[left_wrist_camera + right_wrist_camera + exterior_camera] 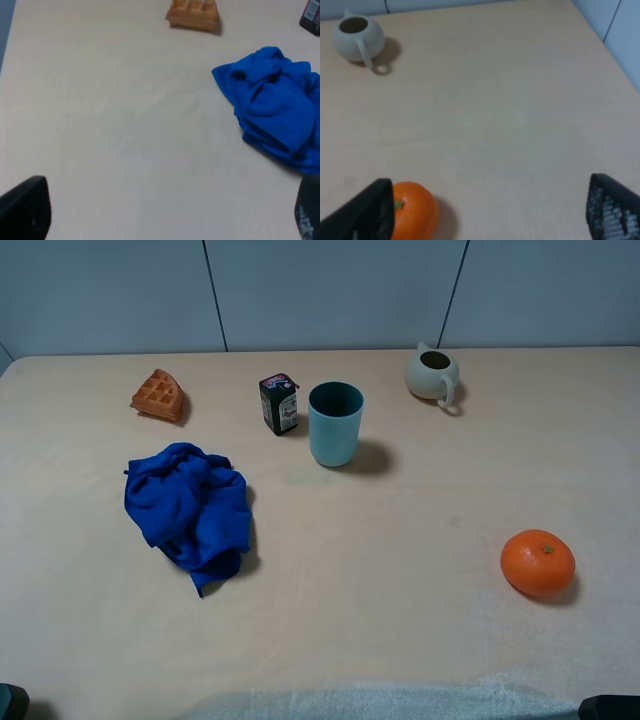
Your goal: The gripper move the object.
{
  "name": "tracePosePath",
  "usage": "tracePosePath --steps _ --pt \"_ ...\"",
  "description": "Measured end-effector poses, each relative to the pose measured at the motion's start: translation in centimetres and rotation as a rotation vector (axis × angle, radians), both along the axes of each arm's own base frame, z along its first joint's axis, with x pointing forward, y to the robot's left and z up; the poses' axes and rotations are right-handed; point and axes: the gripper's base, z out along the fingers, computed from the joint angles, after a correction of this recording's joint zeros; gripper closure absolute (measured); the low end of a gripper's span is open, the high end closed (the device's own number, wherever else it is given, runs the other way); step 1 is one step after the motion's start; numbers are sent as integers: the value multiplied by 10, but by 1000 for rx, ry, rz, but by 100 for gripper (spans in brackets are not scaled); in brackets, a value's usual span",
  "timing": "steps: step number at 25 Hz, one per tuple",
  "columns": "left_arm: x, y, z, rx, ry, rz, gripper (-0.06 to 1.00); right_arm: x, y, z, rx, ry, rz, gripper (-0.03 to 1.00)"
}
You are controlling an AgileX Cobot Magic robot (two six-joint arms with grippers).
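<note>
The small black carton [279,403] with pink and white label marks stands upright at the back of the table, just left of the teal cup [334,423]. A corner of it shows in the left wrist view [311,16]. My left gripper [165,212] is open and empty, high over bare table near the front left, far from the carton. My right gripper [490,210] is open and empty near the front right, well above and short of the orange fruit [412,210]. In the high view only the arm tips show at the bottom corners.
A waffle wedge [159,395] lies at the back left. A crumpled blue cloth [190,505] lies left of centre. A pale green jug [433,374] stands at the back right. The orange fruit [538,562] sits front right. A grey wall runs behind the table.
</note>
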Motion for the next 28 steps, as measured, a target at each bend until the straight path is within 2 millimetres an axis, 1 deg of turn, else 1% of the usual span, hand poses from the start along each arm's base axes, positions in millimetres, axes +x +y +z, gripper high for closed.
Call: tracePosePath --steps 2,6,13,28 --pt "0 0 0 0 0 0 -5 1 0 0 0 -9 1 31" --pt "0 0 0 0 0 0 -5 1 0 0 -1 -11 1 28" --pt "0 0 0 0 0 0 -5 8 3 -4 15 -43 31 27" --pt "0 0 0 0 0 0 -5 9 5 -4 11 -48 59 27"
